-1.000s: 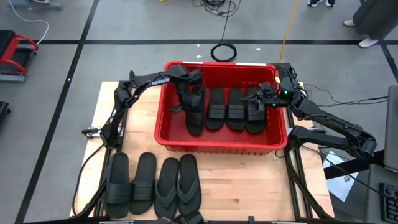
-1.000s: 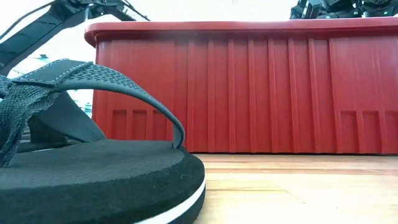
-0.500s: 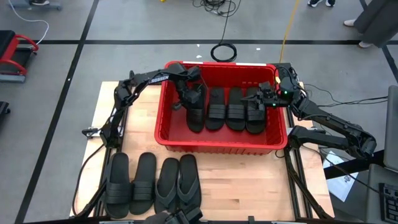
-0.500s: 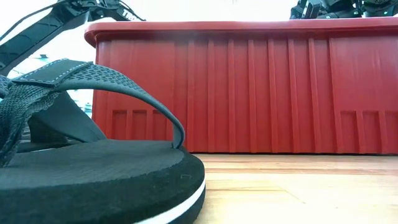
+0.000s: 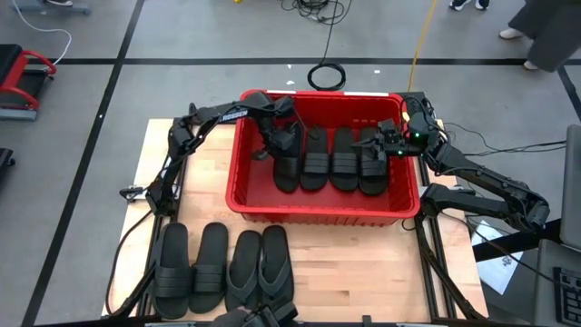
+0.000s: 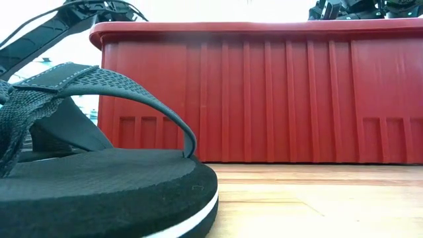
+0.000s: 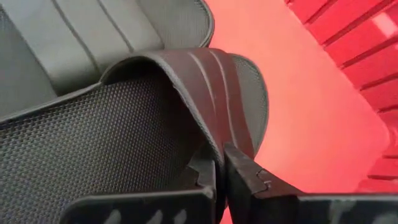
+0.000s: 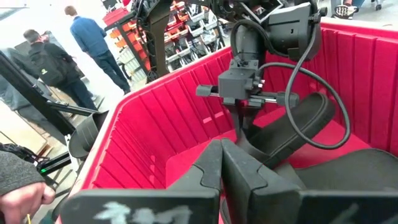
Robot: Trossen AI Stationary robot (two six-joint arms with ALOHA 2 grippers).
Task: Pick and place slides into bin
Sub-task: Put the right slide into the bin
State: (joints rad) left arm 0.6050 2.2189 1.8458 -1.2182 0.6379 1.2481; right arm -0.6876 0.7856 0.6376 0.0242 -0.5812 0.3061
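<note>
The left gripper (image 5: 283,138) is inside the red bin (image 5: 320,214), fingers pinched on the strap of a slide (image 7: 205,81) that it is setting down at the left end of the row. This slide points the same way as the three slides (image 5: 343,159) beside it. It is still tilted, with one end off the bin floor. The right gripper (image 5: 386,138) waits at the bin's right side, pressed together on nothing. Two more slides (image 5: 223,266) and two thong flip-flops wait on the table, closer to the left arm.

Four black rubber ribbed-strap slides (image 5: 331,159) are laid side by side, soles down, in the large rectangular red plastic bin (image 5: 322,211). Two more strap slides (image 5: 191,257) and two thong flip-flops (image 5: 259,265) are lined up before it.
</note>
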